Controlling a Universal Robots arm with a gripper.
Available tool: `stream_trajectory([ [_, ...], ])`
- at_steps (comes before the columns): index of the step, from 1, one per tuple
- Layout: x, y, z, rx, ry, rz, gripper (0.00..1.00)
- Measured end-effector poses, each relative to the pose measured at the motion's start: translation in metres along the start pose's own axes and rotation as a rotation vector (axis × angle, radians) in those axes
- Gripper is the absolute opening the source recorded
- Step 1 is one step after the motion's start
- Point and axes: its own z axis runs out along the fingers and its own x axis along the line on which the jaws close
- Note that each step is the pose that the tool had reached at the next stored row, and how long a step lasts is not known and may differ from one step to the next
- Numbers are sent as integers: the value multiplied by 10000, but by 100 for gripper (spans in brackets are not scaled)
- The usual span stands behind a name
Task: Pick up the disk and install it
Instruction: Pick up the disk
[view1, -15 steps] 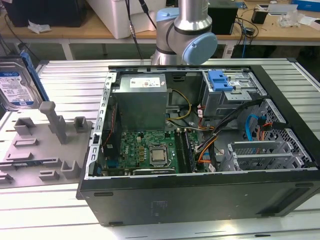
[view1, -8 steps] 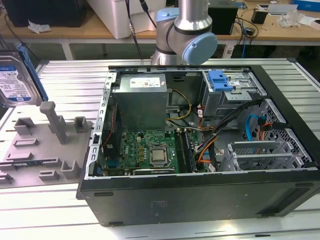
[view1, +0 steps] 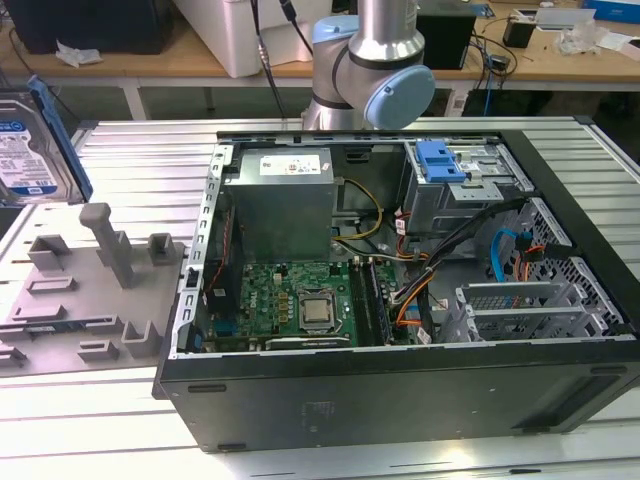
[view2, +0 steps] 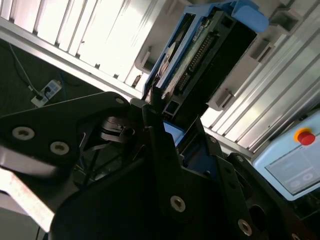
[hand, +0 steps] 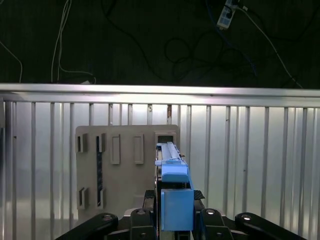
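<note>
Holding the disk (view1: 28, 140) on edge above the grey holder (view1: 95, 290).
Gripping its blue frame (hand: 176, 207) with closed fingers (view2: 161, 145); probably stiff, heavy, easy to break.

Ribbed aluminium tabletop (view1: 140, 160), wooden workbench (view1: 150, 62) behind, dark floor (hand: 150, 40) with cables (hand: 195, 55) and a power strip (hand: 226, 14).
</note>
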Motion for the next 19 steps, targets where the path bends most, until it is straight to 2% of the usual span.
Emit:
stream_trajectory([
  [9,6,-1,-155,0,0,0,36],
  [17,17,-2,-353,0,0,0,36],
  [19,18,-2,-382,0,0,1,36],
])
